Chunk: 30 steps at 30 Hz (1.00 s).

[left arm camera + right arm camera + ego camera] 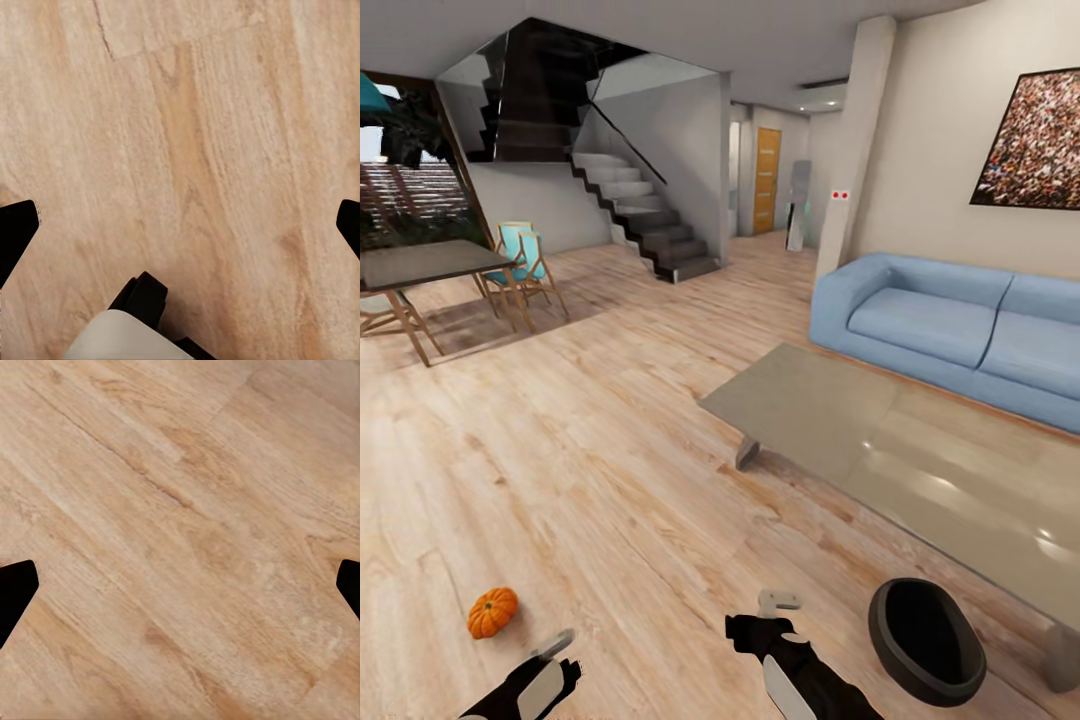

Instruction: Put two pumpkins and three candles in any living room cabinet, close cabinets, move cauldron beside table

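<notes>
One pumpkin (492, 612) is seen lying on the wooden floor (610, 450), low on the robot's left side, just ahead of the left gripper (557, 645) and not touched by it. The cauldron (925, 640), a dark round pot with an open mouth, is found on the floor to the right, close beside the near corner of the low grey table (920, 460). It may already be counted as next to a table, though that is a judgement from its position alone.

The right gripper (780, 612) is held between the pumpkin and the cauldron, over bare floor. In both wrist views the dark fingertips (16, 232) are set at the far edges with only floorboards between them, so both sets of jaws are judged to be spread wide and nothing is held by either; the same is shown for the right fingertips (16, 589).

Beyond the table a blue sofa (950, 325) is placed against the wall, with a dining table (420, 265) and chairs and a staircase (650, 215) further off.

No candle and no second pumpkin are made out here, and none of the stowing can be confirmed as done. The visible pumpkin is still to be collected.
</notes>
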Tool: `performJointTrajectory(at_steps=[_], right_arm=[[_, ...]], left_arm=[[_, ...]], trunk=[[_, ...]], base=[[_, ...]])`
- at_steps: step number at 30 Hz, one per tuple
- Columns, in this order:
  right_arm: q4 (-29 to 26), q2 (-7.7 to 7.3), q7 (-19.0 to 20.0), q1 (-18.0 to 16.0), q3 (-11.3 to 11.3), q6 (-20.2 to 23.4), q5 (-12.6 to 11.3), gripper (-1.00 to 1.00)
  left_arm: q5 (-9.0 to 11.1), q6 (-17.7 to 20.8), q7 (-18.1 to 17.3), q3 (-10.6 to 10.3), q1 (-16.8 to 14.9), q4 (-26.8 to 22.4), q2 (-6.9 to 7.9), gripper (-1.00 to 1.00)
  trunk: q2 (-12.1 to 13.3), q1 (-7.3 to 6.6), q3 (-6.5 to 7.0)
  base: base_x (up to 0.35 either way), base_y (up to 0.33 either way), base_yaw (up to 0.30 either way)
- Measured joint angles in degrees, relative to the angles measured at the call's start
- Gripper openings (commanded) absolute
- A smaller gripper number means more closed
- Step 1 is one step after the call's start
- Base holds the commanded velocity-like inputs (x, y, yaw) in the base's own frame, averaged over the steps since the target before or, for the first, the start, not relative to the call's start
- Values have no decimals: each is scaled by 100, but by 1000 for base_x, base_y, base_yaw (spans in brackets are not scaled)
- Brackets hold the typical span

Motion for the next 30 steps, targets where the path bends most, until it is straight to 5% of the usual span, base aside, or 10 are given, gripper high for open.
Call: performJointTrajectory(at_steps=[30], right_arm=[[24,30,-8,0,3,-12,191,100]], left_arm=[[8,-299,8,0,1,205,-96,100]], trunk=[[1204,-659,723]], base=[[0,0,225]])
